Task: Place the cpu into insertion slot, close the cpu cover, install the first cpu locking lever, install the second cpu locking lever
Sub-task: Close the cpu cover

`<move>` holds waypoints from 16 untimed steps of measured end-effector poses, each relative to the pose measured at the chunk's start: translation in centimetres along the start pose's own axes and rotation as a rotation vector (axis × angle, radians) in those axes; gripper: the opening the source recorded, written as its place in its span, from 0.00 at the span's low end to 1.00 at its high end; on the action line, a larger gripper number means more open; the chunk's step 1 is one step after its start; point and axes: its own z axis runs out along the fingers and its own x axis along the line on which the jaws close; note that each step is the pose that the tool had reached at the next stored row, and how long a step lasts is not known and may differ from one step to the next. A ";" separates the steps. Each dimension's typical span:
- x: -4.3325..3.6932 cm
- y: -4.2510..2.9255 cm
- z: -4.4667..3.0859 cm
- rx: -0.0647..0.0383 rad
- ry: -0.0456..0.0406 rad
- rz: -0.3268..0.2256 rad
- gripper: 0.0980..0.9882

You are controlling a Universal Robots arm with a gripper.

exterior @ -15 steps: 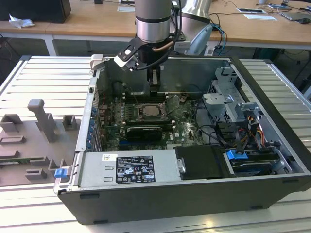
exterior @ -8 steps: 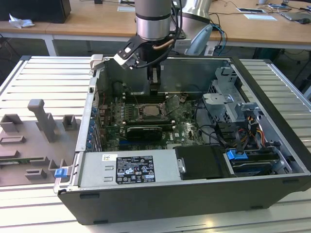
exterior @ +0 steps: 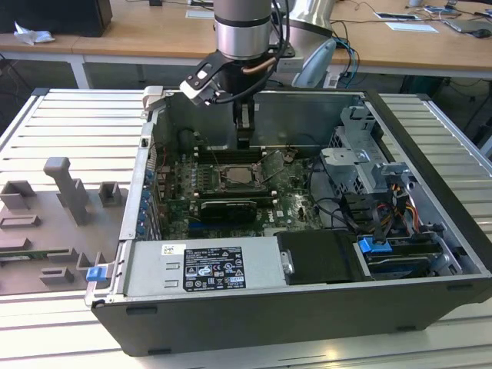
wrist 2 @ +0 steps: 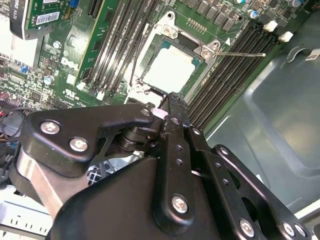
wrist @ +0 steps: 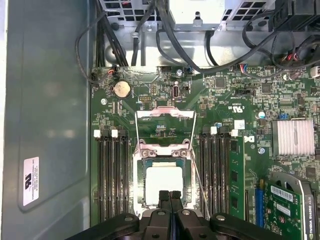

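The cpu [wrist: 162, 184] [wrist 2: 170, 67] is a pale square chip lying flat in the insertion slot [wrist: 141, 176], whose silvery rim frames it on the green board. The cpu cover [wrist: 165, 116] stands open, folded back from its hinge on the side away from the gripper. A thin wire locking lever [wrist: 198, 176] [wrist 2: 242, 53] sticks out loose beside the socket, and another lever [wrist 2: 136, 56] runs along the opposite side. My gripper [wrist: 170, 196] [wrist 2: 169, 100] [exterior: 244, 138] hangs just above the socket's near edge, fingers pressed together with nothing visible between them.
Black memory slots [wrist: 111, 175] [wrist: 216, 172] flank the socket. A long black expansion card [exterior: 228, 207] lies toward the case front, with the power supply [exterior: 204, 269] in front of it. Cables [wrist: 170, 35] and a drive cage [exterior: 361, 165] crowd the exterior view's right.
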 end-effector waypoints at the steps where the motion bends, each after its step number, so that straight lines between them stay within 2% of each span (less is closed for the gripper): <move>1: 0.00 0.03 -0.03 0.000 0.0002 0.000 0.01; 4: 0.01 0.48 -0.02 0.007 -0.0002 0.001 0.01; 5: 0.02 0.87 0.01 0.012 -0.0003 0.001 0.01; 6: 0.03 1.59 0.06 0.022 -0.0004 0.001 0.01; 8: 0.05 2.49 0.14 0.028 -0.0005 0.001 0.01; 9: 0.06 3.22 0.36 0.029 -0.0006 0.001 0.01; 11: 0.07 3.56 0.98 0.029 -0.0005 0.001 0.01; 16: 0.08 4.00 1.15 0.030 -0.0008 0.001 0.01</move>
